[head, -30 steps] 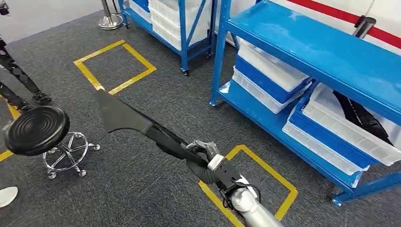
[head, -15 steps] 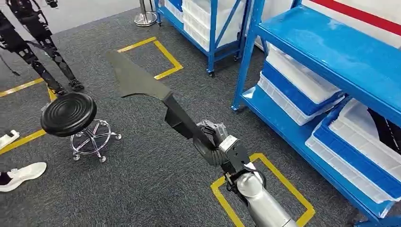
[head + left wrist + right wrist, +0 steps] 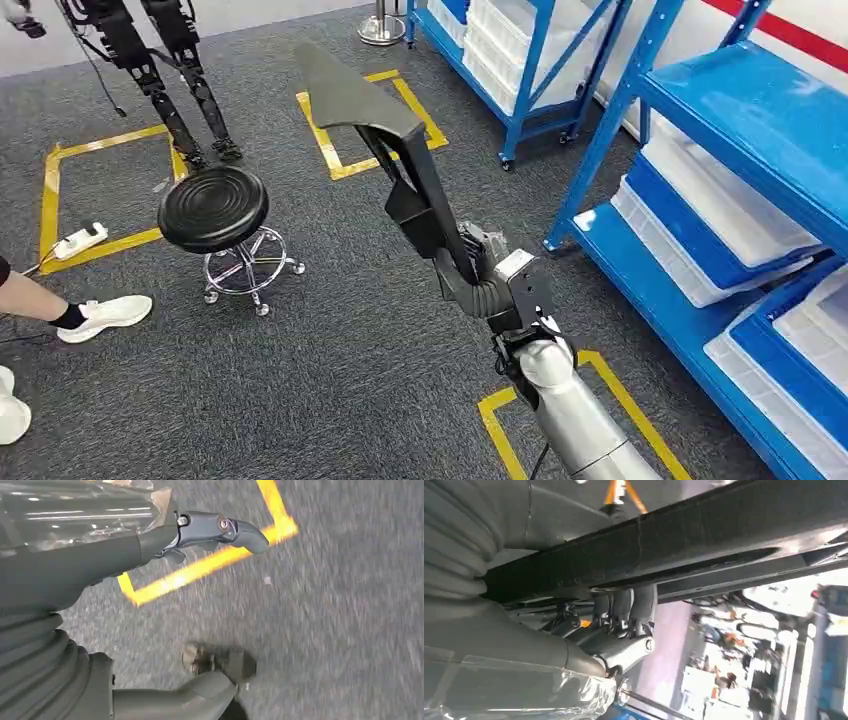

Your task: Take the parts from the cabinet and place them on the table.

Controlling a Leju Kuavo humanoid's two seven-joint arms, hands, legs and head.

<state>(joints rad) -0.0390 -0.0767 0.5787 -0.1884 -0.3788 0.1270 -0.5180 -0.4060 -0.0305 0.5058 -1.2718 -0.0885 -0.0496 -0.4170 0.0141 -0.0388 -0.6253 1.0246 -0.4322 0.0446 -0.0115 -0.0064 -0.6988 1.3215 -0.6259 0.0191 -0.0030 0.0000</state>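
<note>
While the left hand (image 3: 200,535) hangs open over carpet, the right hand (image 3: 490,285) grips a long black part (image 3: 395,150) at frame centre.

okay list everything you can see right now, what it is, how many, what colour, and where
long part: one, black, held up over the carpet
stool: one, black seat, chrome base, left of the part
shelving racks: two, blue, on the right and behind
bins: several, white and blue, on the racks
floor markings: yellow tape squares on grey carpet
power strip: one, white, far left
person's shoe: white, left edge
right hand: grips the part
left hand: over the floor, holding nothing
</note>
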